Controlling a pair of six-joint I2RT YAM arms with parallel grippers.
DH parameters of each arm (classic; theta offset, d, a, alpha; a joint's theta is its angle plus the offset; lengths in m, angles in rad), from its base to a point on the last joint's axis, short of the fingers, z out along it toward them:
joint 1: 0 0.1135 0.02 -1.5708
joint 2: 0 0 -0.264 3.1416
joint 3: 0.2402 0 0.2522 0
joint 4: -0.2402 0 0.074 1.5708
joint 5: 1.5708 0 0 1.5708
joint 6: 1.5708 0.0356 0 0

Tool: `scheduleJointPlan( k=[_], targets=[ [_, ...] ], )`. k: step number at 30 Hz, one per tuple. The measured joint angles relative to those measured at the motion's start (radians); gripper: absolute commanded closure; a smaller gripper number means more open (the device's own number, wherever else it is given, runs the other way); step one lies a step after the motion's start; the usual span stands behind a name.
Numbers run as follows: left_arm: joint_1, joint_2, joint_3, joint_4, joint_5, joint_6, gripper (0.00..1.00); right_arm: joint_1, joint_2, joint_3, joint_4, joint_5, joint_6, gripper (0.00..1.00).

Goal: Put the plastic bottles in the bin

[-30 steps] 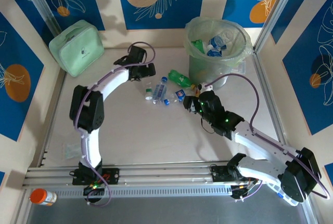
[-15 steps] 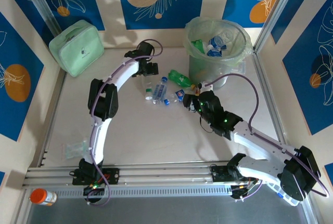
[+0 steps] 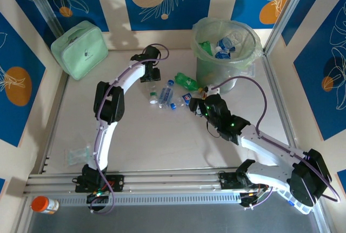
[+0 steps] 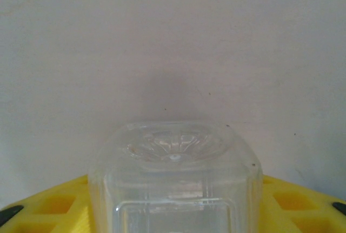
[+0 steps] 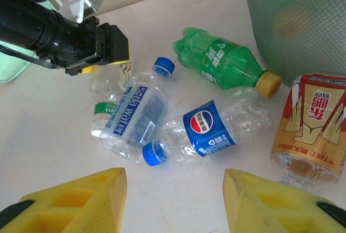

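Plastic bottles (image 3: 168, 93): a loose cluster lies on the table (image 3: 140, 135) just left of the bin (image 3: 201, 65); several more already sit inside it.
Bin position: upright at the far right of the table, lined with a clear bag.
Left gripper (image 3: 151, 75): a second ago it hung spread wide, higher up. It has since come down to the cluster's left edge and drawn its claw in.
Left claw now: pressed onto a clear bottle (image 4: 175, 162), whose moulded base fills the gap between the yellow fingers (image 4: 48, 211) in the left wrist view. By my reading it is pinching that bottle.
Held bottle's place: low over the table at the cluster's left end, well apart from the bin; I cannot tell whether it has left the surface.
Right gripper (image 5: 175, 206): hardly shifted over the same second. Its claw is spread and empty, hovering above the Pepsi bottle (image 5: 213, 127).
Around it: the Soda Water bottle (image 5: 135, 115) to the left, the green bottle (image 5: 219, 62) beyond, and the red-orange labelled bottle (image 5: 312, 127) just beside the bin wall.
Meaning for the task: the left arm's grasp looks just made, so lifting and passing the bottle to the right gripper should come next.
Risk: thin crushed plastic may spring or slip from the pinch.
Remaining: at least five bottles are on the table, so the job seems partway done.
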Motion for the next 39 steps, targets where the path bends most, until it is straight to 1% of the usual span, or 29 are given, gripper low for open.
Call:
scheduleJointPlan(
  k=[3, 5, 8, 11, 13, 15, 16, 18, 20, 22, 25, 27, 30, 31, 33, 36, 39],
  targets=[
    [0.000, -0.015, -0.010, -0.011, -0.022, 0.012, 0.51, 0.000, 0.005, 0.000, 0.000, -0.004, -0.002, 0.49],
    [0.000, -0.051, -0.040, -0.013, -0.033, 0.019, 0.51, 0.000, 0.004, 0.000, 0.002, -0.007, -0.003, 0.49],
    [0.000, -0.174, -0.149, 0.010, -0.026, 0.022, 0.51, 0.000, 0.002, 0.000, 0.003, -0.022, -0.004, 0.48],
    [0.002, -0.372, -0.318, 0.092, 0.034, 0.018, 0.51, 0.006, -0.012, -0.002, 0.012, -0.029, -0.010, 0.46],
    [0.002, -0.518, -0.445, 0.176, 0.085, 0.006, 0.50, 0.011, -0.034, -0.013, 0.034, -0.033, -0.010, 0.45],
    [0.002, -0.672, -0.594, 0.291, 0.147, -0.023, 0.49, 0.006, -0.069, -0.040, 0.068, -0.069, -0.010, 0.44],
    [0.002, -0.736, -0.666, 0.359, 0.180, -0.042, 0.49, -0.002, -0.086, -0.058, 0.092, -0.101, -0.010, 0.43],
    [0.003, -0.859, -0.841, 0.546, 0.281, -0.103, 0.50, -0.033, -0.125, -0.110, 0.161, -0.202, -0.009, 0.42],
    [0.003, -0.912, -0.974, 0.710, 0.381, -0.167, 0.51, -0.079, -0.144, -0.149, 0.216, -0.303, 0.005, 0.39],
    [0.004, -0.913, -1.070, 0.867, 0.487, -0.237, 0.52, -0.131, -0.142, -0.176, 0.276, -0.408, 0.039, 0.39],
    [0.003, -0.899, -1.203, 1.119, 0.629, -0.359, 0.55, -0.196, -0.087, -0.184, 0.367, -0.551, 0.111, 0.36],
    [0.003, -0.896, -1.274, 1.294, 0.701, -0.446, 0.57, -0.214, -0.028, -0.184, 0.434, -0.635, 0.153, 0.30],
    [-0.001, -0.871, -1.337, 1.553, 0.780, -0.566, 0.58, -0.215, 0.047, -0.184, 0.517, -0.743, 0.202, 0.17],
    [-0.003, -0.857, -1.351, 1.633, 0.802, -0.601, 0.58, -0.215, 0.064, -0.183, 0.530, -0.771, 0.215, 0.14],
    [-0.011, -0.821, -1.379, 1.791, 0.843, -0.676, 0.58, -0.210, 0.090, -0.183, 0.552, -0.818, 0.233, 0.12],
    [-0.021, -0.776, -1.417, 1.957, 0.882, -0.752, 0.58, -0.197, 0.107, -0.182, 0.588, -0.870, 0.245, 0.10],
    [-0.032, -0.758, -1.444, 2.032, 0.906, -0.785, 0.58, -0.183, 0.110, -0.182, 0.629, -0.916, 0.251, 0.08]
  ],
)
